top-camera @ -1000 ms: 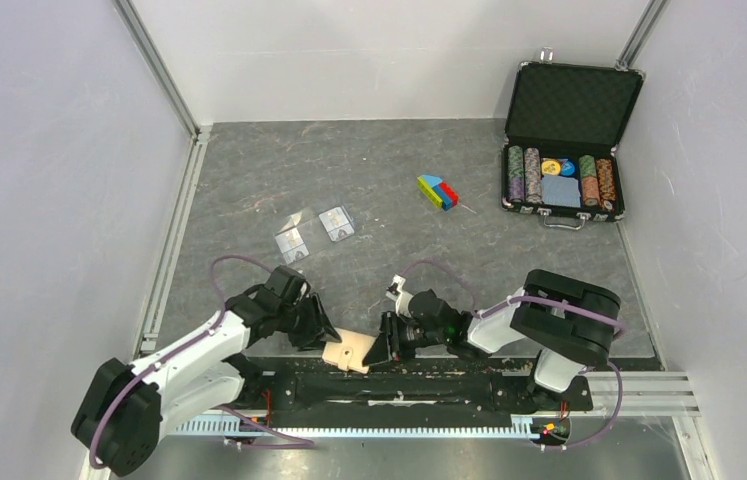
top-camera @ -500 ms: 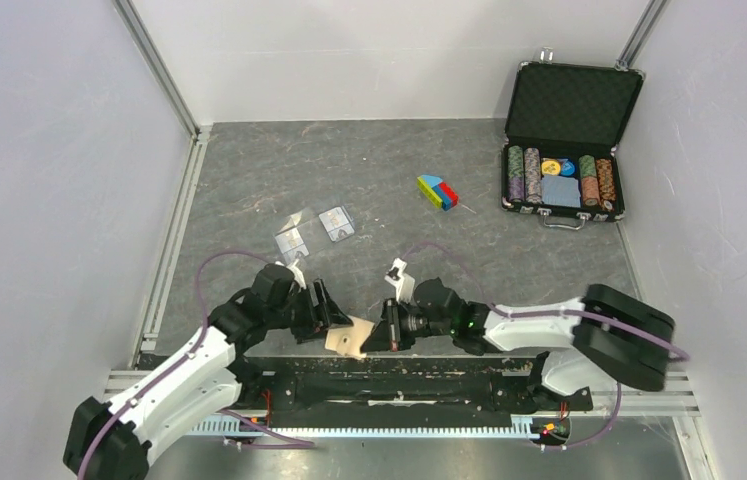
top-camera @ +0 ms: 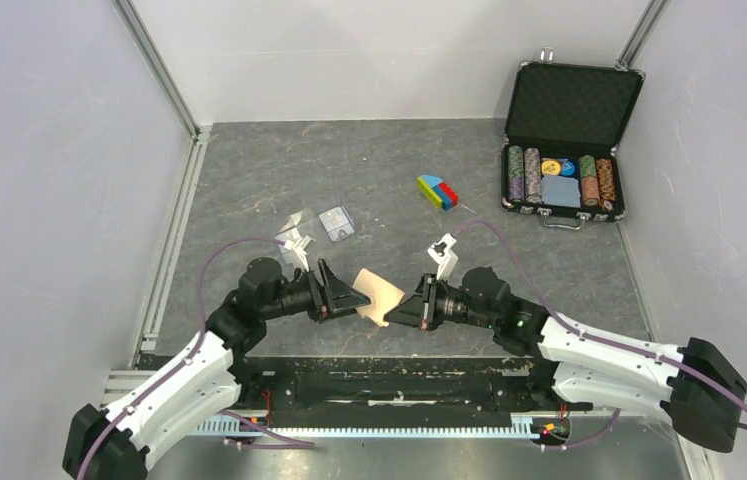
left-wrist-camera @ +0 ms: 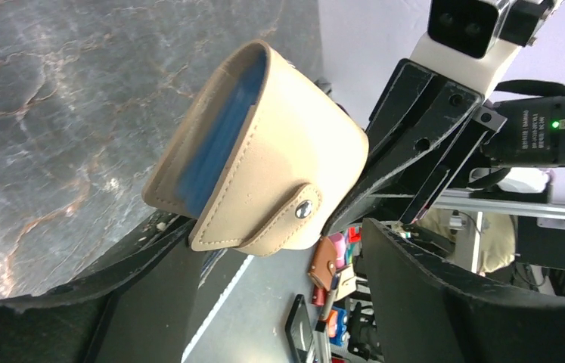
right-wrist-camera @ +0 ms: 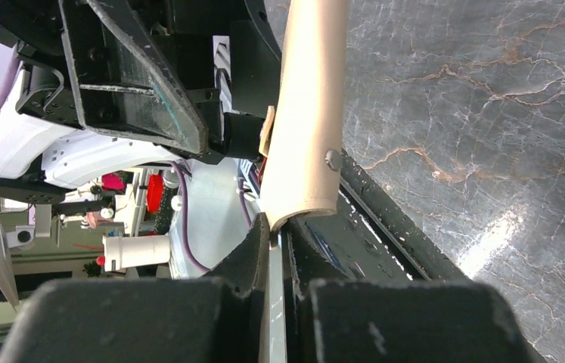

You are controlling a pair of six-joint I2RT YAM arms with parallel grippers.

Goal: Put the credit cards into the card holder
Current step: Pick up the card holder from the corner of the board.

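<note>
— How is the right gripper [right-wrist-camera: 275, 231]?
— Clamped tight on one edge of the card holder [top-camera: 377, 297], at lower centre. The left gripper [top-camera: 347, 296] is spread wide at the opposite edge, gripping nothing.
— And the credit cards [top-camera: 336, 223]?
— Flat on the table [top-camera: 249, 170], just up-left of the left gripper, well apart from the chip case [top-camera: 574, 105].

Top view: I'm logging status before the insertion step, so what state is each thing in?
card holder: folded, held off the table
right gripper: shut on the card holder's edge
left gripper: open, beside the card holder
credit cards: lying flat on the table
poker-chip case: lid open
</note>
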